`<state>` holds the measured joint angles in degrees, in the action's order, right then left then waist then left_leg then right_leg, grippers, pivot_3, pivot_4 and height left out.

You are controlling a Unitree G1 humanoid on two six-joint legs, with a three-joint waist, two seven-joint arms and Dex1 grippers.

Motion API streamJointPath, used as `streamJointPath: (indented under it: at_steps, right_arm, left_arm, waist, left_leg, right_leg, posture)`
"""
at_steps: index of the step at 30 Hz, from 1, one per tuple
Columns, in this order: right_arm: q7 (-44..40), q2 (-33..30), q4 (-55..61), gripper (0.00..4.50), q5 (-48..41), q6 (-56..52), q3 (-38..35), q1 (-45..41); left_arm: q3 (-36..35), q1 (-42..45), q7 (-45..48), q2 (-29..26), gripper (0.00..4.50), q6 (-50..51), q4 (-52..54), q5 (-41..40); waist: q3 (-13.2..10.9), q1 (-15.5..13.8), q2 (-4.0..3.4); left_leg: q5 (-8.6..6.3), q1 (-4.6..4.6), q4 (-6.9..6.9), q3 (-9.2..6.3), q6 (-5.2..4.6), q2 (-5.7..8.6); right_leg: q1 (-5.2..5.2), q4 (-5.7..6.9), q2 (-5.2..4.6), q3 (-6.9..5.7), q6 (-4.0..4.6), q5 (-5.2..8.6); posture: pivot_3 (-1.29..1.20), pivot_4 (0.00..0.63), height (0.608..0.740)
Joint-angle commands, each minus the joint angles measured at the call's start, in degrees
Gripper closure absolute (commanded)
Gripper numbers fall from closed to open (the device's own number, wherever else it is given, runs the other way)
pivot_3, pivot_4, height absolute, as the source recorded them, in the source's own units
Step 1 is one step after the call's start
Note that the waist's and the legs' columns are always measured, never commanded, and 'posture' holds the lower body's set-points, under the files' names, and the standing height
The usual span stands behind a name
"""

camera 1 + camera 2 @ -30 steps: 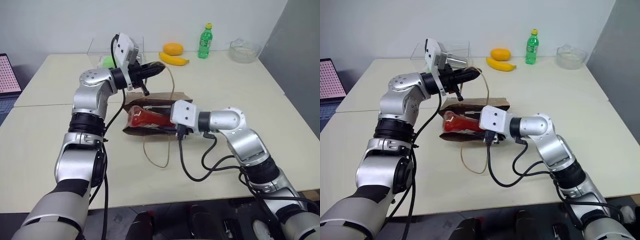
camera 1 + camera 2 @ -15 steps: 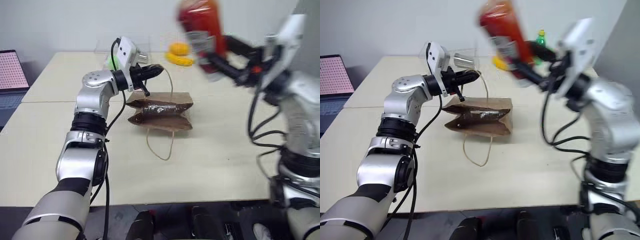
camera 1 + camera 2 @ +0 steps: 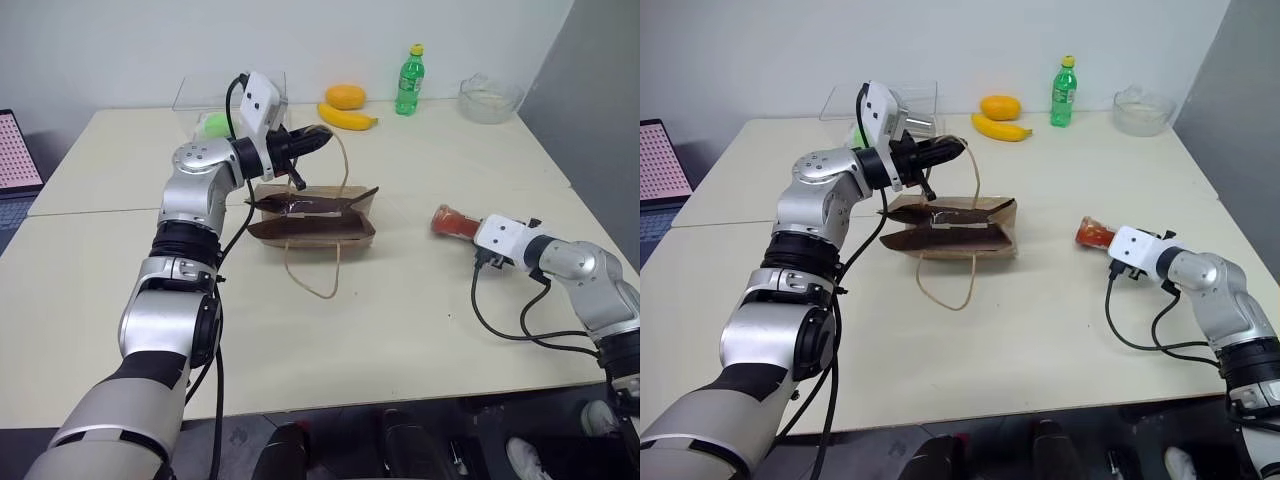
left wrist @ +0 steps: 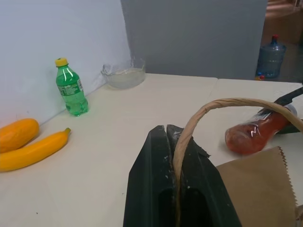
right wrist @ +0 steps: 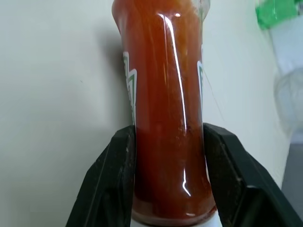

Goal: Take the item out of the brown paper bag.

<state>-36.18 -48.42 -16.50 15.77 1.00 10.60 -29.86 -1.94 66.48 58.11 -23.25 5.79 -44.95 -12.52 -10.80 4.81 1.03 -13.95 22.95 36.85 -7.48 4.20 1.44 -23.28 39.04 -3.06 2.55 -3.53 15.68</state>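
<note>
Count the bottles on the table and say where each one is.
2. A green bottle stands upright at the table's far edge, right of the banana. A red bottle lies near the table's right side, gripped by the right tool. The paper bag may hide more.

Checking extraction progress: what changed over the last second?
The right gripper pulled the red bottle out of the brown paper bag, swung it up, then down to the table at the robot's right, still gripping it. The left gripper kept holding the bag's handle.

Far table edge: green bottle (image 3: 409,80) upright, banana (image 3: 347,118) beside an orange fruit (image 3: 346,97), clear bowl (image 3: 489,100), clear plastic box (image 3: 200,95).
</note>
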Motion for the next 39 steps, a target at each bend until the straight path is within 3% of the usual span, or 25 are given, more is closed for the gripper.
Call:
streamJointPath:
  at_steps: [1,5,6,11,13,16,22,28,33,39]
  right_arm:
    - [-0.93,-1.52,1.61,1.69,-0.18,2.48,-1.63,0.53]
    - [-5.07,-3.72,7.45,0.21,-3.11,2.28,-4.25,4.18]
    - [-5.86,-4.36,10.85,0.05,-4.83,1.56,-6.04,6.52]
    - [-7.47,0.14,36.85,0.05,-21.59,-10.76,-17.37,19.25]
    - [-3.24,5.87,49.06,0.05,-27.91,-18.65,-17.51,23.41]
    - [4.0,15.17,59.18,0.0,-31.79,-27.42,-13.12,27.07]
    - [12.96,25.13,59.28,0.0,-28.85,-32.25,-6.73,25.01]
    - [15.2,27.23,54.45,0.0,-27.3,-31.32,-7.47,19.7]
    - [13.55,25.88,51.86,0.0,-27.49,-29.74,-7.37,17.71]
    - [12.27,25.7,50.73,0.0,-28.39,-29.33,-7.28,16.89]
  left_arm:
    - [-0.04,1.42,0.81,-0.41,4.5,-0.28,1.64,0.05]
    - [0.15,1.57,0.72,-0.02,4.5,-0.28,1.28,0.22]
    - [0.42,1.56,1.25,0.06,4.5,-0.53,1.14,0.32]
    - [1.19,1.94,0.76,0.78,4.5,-3.08,-0.81,1.77]
    - [1.68,3.26,0.09,0.73,4.5,-4.73,-3.64,3.2]
    - [1.57,6.86,-2.48,0.36,3.9,-8.4,-10.06,5.44]
    - [1.19,12.19,-3.38,-1.78,2.02,-14.24,-18.48,8.38]
    - [1.08,13.93,-6.8,-4.56,0.09,-18.33,-22.6,11.17]
    - [1.08,14.07,-11.39,-4.39,0.04,-21.66,-24.41,13.15]
    - [-0.27,13.29,-7.9,-4.2,0.04,-19.93,-23.99,11.54]
  waist:
    - [0.0,-0.03,0.0]
    - [0.0,-0.15,0.0]
    - [0.0,-0.19,0.0]
    - [0.0,-0.55,0.01]
    - [0.01,-0.47,0.02]
    - [0.01,-0.51,0.04]
    - [0.03,-0.65,0.05]
    - [0.03,-0.61,0.05]
    - [0.03,-0.69,0.06]
    - [0.03,-0.67,0.06]
  left_leg:
    - [0.0,0.0,0.01,0.0,0.0,0.01]
    - [0.0,0.0,0.04,-0.06,-0.01,0.02]
    - [0.0,0.01,0.04,-0.06,-0.01,0.03]
    - [-0.01,0.03,0.01,-0.15,-0.02,0.0]
    - [-0.01,0.02,0.03,-0.15,-0.02,-0.03]
    - [-0.01,-0.01,0.08,-0.21,-0.02,-0.04]
    - [-0.01,-0.01,0.11,-0.17,-0.02,0.05]
    - [-0.01,-0.02,0.08,-0.17,-0.02,0.02]
    - [-0.01,0.0,0.07,-0.19,-0.02,0.03]
    - [-0.01,0.0,0.07,-0.19,-0.02,0.03]
  right_leg:
    - [0.02,0.0,-0.01,0.0,0.0,0.0]
    - [0.06,0.0,0.0,-0.04,-0.01,0.0]
    - [0.06,0.0,-0.01,-0.03,-0.01,0.0]
    - [0.09,-0.03,0.01,-0.1,-0.03,0.01]
    - [0.1,0.0,0.02,-0.08,-0.03,0.01]
    - [0.13,0.07,0.05,-0.13,-0.03,0.01]
    - [0.15,0.03,0.03,-0.07,-0.12,-0.05]
    - [0.11,0.04,0.05,-0.09,-0.12,-0.05]
    - [0.1,0.03,0.04,-0.11,-0.12,-0.05]
    - [0.1,0.03,0.04,-0.11,-0.12,-0.05]
  posture:
    - [0.0,0.15,0.74]
    - [0.0,0.15,0.74]
    - [0.0,0.15,0.74]
    - [0.0,0.15,0.74]
    - [0.0,0.15,0.74]
    - [0.0,0.15,0.74]
    - [0.0,0.15,0.74]
    - [0.0,0.15,0.74]
    - [0.0,0.15,0.74]
    - [0.0,0.15,0.74]
